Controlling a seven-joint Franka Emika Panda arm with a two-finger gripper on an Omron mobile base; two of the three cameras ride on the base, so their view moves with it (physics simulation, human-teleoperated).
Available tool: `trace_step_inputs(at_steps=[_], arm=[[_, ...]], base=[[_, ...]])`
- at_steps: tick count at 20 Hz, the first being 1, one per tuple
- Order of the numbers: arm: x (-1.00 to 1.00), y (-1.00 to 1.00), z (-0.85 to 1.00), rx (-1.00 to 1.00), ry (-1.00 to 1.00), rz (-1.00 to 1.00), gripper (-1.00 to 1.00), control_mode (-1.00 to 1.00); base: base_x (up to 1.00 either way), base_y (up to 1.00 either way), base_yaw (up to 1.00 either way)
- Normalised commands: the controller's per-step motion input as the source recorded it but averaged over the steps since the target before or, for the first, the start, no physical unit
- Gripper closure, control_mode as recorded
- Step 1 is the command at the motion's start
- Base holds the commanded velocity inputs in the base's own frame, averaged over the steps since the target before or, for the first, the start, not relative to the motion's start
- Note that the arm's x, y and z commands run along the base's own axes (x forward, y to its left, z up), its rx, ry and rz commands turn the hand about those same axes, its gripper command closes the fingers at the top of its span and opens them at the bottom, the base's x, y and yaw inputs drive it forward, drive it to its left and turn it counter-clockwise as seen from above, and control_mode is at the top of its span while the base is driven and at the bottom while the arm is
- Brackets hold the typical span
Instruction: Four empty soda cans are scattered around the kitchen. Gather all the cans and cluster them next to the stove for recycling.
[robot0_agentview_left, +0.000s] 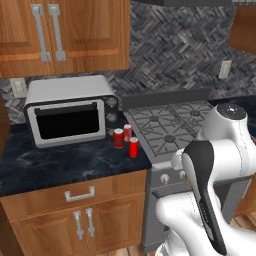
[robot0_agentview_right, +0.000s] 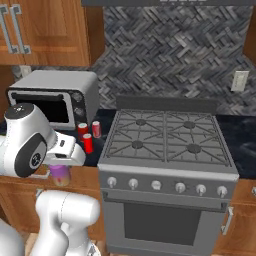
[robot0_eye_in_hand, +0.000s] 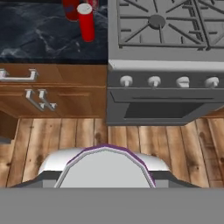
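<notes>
Three red soda cans stand clustered on the black countertop just left of the stove, in front of the toaster oven. The right base view shows what the left one hides behind the arm: a pale purple can hanging beneath the gripper, out in front of the cabinet face. In the hand view that can's silver top sits close between the jaws, which are clamped on it, above the plank floor.
</notes>
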Motion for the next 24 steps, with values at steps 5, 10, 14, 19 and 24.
trace_step_inputs(at_steps=[5,10,14,19,24], arm=[[0.00,0.00,0.00,0.00,0.00,0.00,1.00,1.00],[0.00,0.00,0.00,0.00,0.00,0.00,1.00,1.00],[0.00,0.00,0.00,0.00,0.00,0.00,1.00,1.00],[0.00,0.00,0.00,0.00,0.00,0.00,1.00,1.00],[0.00,0.00,0.00,0.00,0.00,0.00,1.00,1.00]], base=[[0.41,0.39,0.00],[0.33,0.33,0.00],[0.27,0.29,0.00],[0.25,0.28,0.00],[0.22,0.28,0.00]])
